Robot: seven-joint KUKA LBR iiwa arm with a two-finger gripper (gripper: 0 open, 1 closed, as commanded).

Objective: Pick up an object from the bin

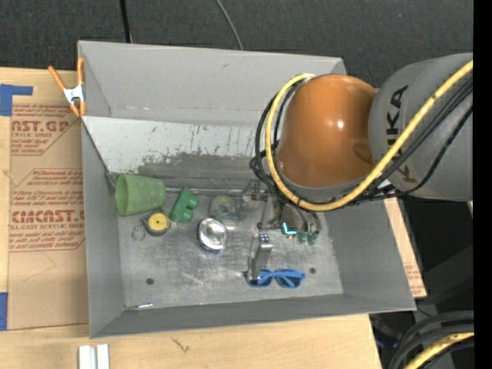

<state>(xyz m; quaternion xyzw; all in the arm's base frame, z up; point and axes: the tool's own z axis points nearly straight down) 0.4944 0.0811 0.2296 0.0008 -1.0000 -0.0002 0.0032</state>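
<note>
gripper (pixel 260 261) low in grey metal bin (pixel 104 267), at left end of blue curved plastic piece (pixel 281 278); released or clenched, cannot tell; piece lies on bin floor, unlifted; shiny silver round cap (pixel 211 234) up-left of it; grasp and lift remain, i judge
</note>
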